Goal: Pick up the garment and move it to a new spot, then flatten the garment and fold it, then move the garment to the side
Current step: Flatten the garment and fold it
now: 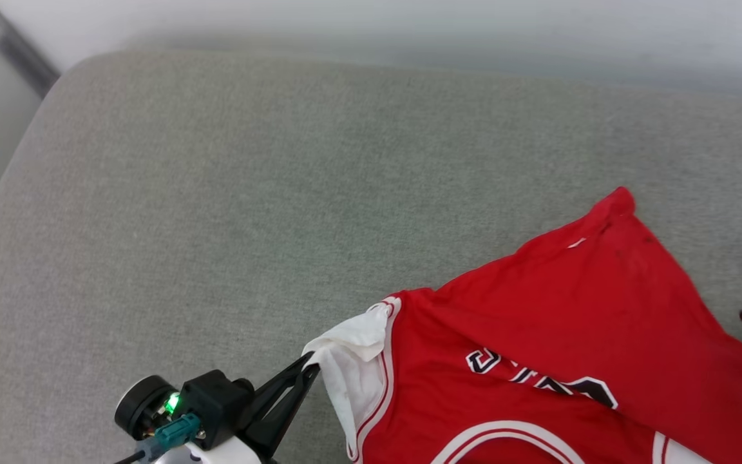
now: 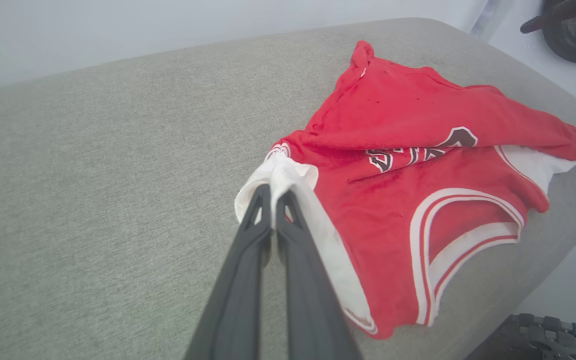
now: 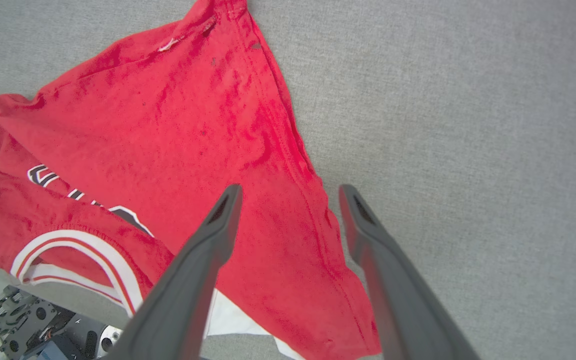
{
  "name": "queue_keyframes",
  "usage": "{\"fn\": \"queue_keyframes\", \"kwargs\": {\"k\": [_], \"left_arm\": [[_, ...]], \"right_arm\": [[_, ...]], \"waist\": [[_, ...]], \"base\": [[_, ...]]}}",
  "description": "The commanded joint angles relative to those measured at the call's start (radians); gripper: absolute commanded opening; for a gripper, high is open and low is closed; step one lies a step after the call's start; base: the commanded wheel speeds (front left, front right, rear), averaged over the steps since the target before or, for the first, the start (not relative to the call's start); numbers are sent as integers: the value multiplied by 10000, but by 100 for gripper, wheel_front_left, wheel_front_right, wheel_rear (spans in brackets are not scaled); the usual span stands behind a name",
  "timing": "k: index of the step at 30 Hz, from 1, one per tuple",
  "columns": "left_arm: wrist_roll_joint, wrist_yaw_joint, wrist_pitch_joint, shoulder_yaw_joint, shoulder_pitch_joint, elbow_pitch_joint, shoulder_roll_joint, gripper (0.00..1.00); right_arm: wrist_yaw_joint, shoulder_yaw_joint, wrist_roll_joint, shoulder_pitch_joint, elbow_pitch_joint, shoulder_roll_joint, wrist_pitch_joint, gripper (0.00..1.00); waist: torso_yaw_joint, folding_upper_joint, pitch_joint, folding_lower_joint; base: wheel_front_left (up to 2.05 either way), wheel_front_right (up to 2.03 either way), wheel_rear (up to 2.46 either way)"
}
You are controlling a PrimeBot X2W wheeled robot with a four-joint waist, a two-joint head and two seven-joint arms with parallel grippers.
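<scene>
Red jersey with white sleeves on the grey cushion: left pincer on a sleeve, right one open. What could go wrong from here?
1. The left pincer pinches only the white short sleeve's edge; a pull may slip it free or bunch the red jersey T-shirt.
2. A red flap lies over the black lettering; the open right pincer, above its edge, might grab both layers.

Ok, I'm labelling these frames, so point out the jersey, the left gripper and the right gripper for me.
jersey (image 1: 570,303), head view, plain red fold above the lettering.
left gripper (image 2: 274,192), left wrist view, between its fingertips, shut on the white sleeve (image 2: 295,176).
right gripper (image 3: 290,190), right wrist view, between its open fingertips.
</scene>
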Motion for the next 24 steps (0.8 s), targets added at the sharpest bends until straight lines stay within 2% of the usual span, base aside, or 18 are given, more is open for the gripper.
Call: {"fn": "queue_keyframes", "kwargs": {"k": [1, 9, 13, 19, 24], "left_arm": [[53, 0, 25, -20, -142, -62, -64, 0], [355, -180, 93, -255, -747, -446, -320, 0], [418, -288, 40, -347, -1009, -450, -471, 0], [475, -478, -45, -512, -1311, -304, -694, 0], [513, -669, -183, -766, -1439, 39, -928, 0]], "right_arm": [[-4, 95, -37, -298, 1, -60, 57, 100], [-4, 1277, -782, -2727, 1067, -266, 970, 100], [-4, 1728, -1259, -3523, 1937, -385, 1051, 100], [-4, 2226, -1704, -4098, 2987, -847, 965, 100], [-7, 2781, -1991, -3945, 3836, -1352, 746, 100]], "waist": [[323, 0, 386, 0], [1228, 0, 1545, 0], [1635, 0, 1969, 0], [2086, 0, 2422, 0], [2284, 0, 2643, 0]], "base": [[0, 0, 0], [0, 0, 0], [0, 0, 0], [0, 0, 0], [0, 0, 0]]}}
